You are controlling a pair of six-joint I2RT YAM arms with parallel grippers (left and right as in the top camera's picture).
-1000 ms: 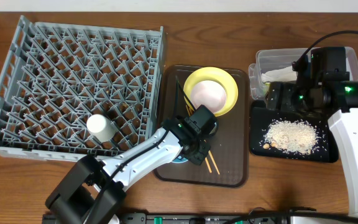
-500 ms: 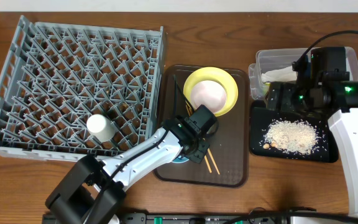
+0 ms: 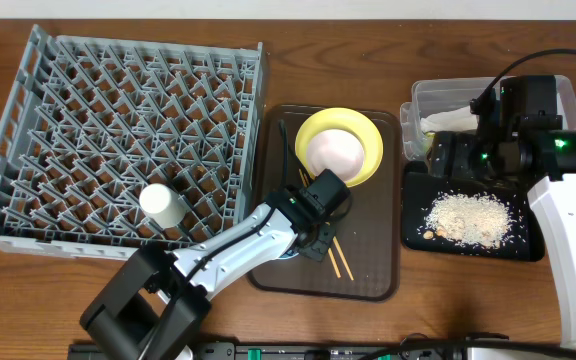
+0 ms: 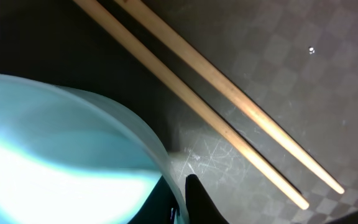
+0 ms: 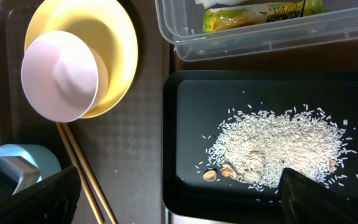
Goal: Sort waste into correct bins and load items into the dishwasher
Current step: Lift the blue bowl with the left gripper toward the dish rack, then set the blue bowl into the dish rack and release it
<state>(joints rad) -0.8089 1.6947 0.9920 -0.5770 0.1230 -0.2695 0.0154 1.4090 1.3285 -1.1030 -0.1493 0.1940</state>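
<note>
My left gripper [image 3: 313,236] [image 4: 178,193] is shut on the rim of the light blue bowl [image 4: 61,143] [image 3: 288,257], one finger inside and one outside. The bowl rests on the brown serving tray [image 3: 368,272]. The wooden chopsticks [image 4: 216,106] [image 3: 336,258] lie just beside it. The white bowl [image 3: 333,152] sits in the yellow plate [image 3: 364,133]. A cream cup [image 3: 161,203] stands in the grey dish rack [image 3: 118,110]. My right gripper [image 3: 446,150] [image 5: 179,205] hangs open over the black tray [image 5: 185,124] of rice crumbs [image 5: 278,140].
The clear tub [image 5: 247,40] [image 3: 438,100] at the back right holds the green-yellow wrapper [image 5: 253,12] and the white napkin [image 3: 444,122]. The black tray [image 3: 468,243] lies directly in front of the tub. The rack fills the left of the table.
My left gripper has closed on the blue bowl's rim, and its arm has shifted slightly. The right arm has stayed still.
</note>
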